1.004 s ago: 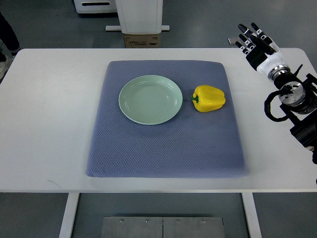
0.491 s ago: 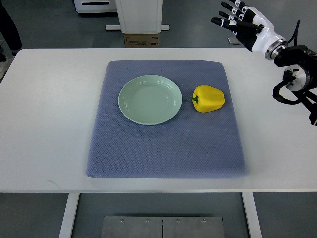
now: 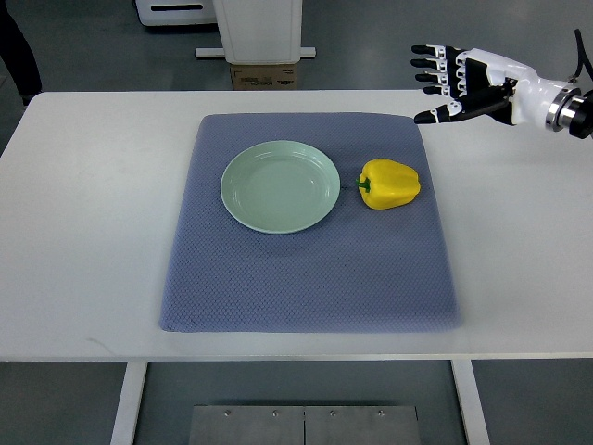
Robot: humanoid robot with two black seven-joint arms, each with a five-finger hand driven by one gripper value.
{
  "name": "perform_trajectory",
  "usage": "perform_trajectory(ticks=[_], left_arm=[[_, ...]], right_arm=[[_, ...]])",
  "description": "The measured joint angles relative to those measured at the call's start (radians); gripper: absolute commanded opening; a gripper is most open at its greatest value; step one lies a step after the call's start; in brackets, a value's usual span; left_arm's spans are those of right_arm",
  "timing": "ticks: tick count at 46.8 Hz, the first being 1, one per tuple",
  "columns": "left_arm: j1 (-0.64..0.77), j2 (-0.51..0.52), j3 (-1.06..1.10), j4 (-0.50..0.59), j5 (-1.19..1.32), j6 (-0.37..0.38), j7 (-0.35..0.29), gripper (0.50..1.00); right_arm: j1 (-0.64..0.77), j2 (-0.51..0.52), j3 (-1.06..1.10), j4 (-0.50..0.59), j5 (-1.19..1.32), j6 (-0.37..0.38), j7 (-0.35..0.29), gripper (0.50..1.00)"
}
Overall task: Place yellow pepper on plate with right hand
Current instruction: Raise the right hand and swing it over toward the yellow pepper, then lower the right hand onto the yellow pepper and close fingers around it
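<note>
A yellow pepper [image 3: 390, 184] with a green stem lies on its side on the blue-grey mat [image 3: 310, 269], just right of a pale green plate [image 3: 281, 185]. The plate holds nothing. My right hand [image 3: 443, 82] hovers over the table's far right edge, above and to the right of the pepper, with its fingers spread toward the left and nothing in them. Its arm comes in from the right edge. The left arm does not show.
The mat lies on a white table [image 3: 83, 213]. Beyond the far edge stand a white pedestal [image 3: 259, 28] and a cardboard box [image 3: 265, 78]. A person's dark clothing [image 3: 18, 46] shows at the top left corner.
My right hand has swung from pointing away over the right table edge to pointing left, and has come inward toward the mat's far right corner. Pepper and plate have not moved.
</note>
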Motion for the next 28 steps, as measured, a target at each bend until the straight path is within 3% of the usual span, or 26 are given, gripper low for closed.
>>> perform_trajectory(ticks=[8, 16, 28], left_arm=[[0.000, 0.000, 0.000, 0.000, 0.000, 0.000, 0.000, 1.000], [0.000, 0.000, 0.000, 0.000, 0.000, 0.000, 0.000, 1.000], [0.000, 0.000, 0.000, 0.000, 0.000, 0.000, 0.000, 1.000]], right_arm=[[0.049, -0.009, -0.097, 0.019, -0.127, 0.005, 0.048, 0.981], [0.093, 0.003, -0.173, 0.024, -0.145, 0.004, 0.051, 0.966], [0.117, 0.072, -0.254, 0.006, -0.191, -0.008, 0.049, 1.000]])
